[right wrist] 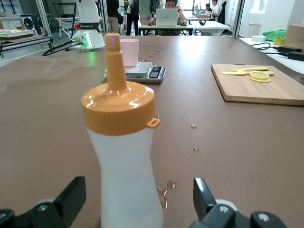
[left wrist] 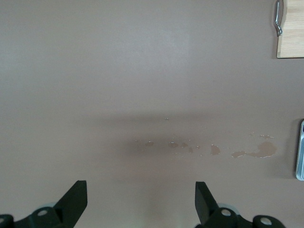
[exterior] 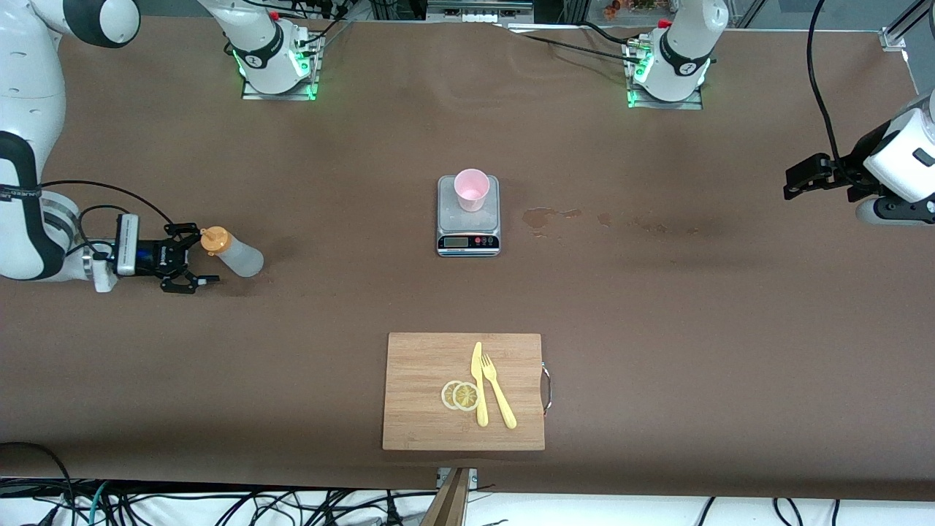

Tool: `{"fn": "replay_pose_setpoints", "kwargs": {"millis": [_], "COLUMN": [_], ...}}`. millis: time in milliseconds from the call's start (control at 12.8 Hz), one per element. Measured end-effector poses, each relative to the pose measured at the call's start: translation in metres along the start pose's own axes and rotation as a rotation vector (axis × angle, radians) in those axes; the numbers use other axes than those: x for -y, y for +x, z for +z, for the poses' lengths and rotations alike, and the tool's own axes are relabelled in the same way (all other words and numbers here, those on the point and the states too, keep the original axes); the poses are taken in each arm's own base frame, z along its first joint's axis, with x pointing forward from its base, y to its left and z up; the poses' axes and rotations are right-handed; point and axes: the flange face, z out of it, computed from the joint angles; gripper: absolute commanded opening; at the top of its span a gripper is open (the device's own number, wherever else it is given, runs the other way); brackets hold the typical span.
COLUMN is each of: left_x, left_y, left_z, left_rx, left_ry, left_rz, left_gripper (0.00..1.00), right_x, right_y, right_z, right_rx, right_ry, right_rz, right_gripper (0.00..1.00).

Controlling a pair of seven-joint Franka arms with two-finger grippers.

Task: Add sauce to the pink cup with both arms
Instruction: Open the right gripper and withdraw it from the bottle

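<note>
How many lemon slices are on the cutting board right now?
2. Both lemon slices lie overlapping on the wooden cutting board, beside the yellow knife on the side toward the right arm's end of the table. None seems hidden.

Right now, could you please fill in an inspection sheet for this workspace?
Surface: brown table, wet stains beside the scale, toward the left arm's end.
Job's things: translucent whitish squeeze bottle with orange cap stands upright at the right arm's end; pale pink plastic cup stands on the grey kitchen scale.
Clutter: wooden cutting board, nearer the front camera than the scale, carrying two lemon slices, a yellow plastic knife and fork.
Grippers: right gripper open, fingers either side of the bottle, not clamping; left gripper open, empty, waiting over bare table.
Cables: black cables on both arms and along the table's front edge.
Surroundings: people at desks in the right wrist view.
</note>
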Motion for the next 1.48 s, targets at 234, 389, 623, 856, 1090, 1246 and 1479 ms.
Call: {"fn": "replay_pose_setpoints", "kwargs": {"millis": [234,389,623,856,1090,1246,1479], "left_x": [0.000,0.000,0.000,0.000,0.000,0.000,0.000], "left_y": [0.000,0.000,0.000,0.000,0.000,0.000,0.000], "left_z": [0.000,0.000,0.000,0.000,0.000,0.000,0.000], "left_rx": [0.000,0.000,0.000,0.000,0.000,0.000,0.000], "left_ry": [0.000,0.000,0.000,0.000,0.000,0.000,0.000], "left_rz": [0.000,0.000,0.000,0.000,0.000,0.001,0.001], "left_gripper": [1.00,1.00,1.00,1.00,1.00,1.00,1.00], "right_x": [0.012,0.013,0.022,0.028,0.023,0.020,0.018], "right_y": [0.009,0.044,0.117,0.188,0.232,0.271,0.319], "right_z": [-0.040,-0.075,-0.129,-0.156,-0.150,-0.150,-0.147], "right_rx": [0.073,0.169,0.355,0.495,0.614,0.733,0.837], "right_ry": [0.026,0.054,0.074,0.049,0.046,0.007,-0.095], "right_rz": [-0.004,-0.018,0.062,0.169,0.289,0.368,0.456], "right_gripper": [1.00,1.00,1.00,1.00,1.00,1.00,1.00]}}
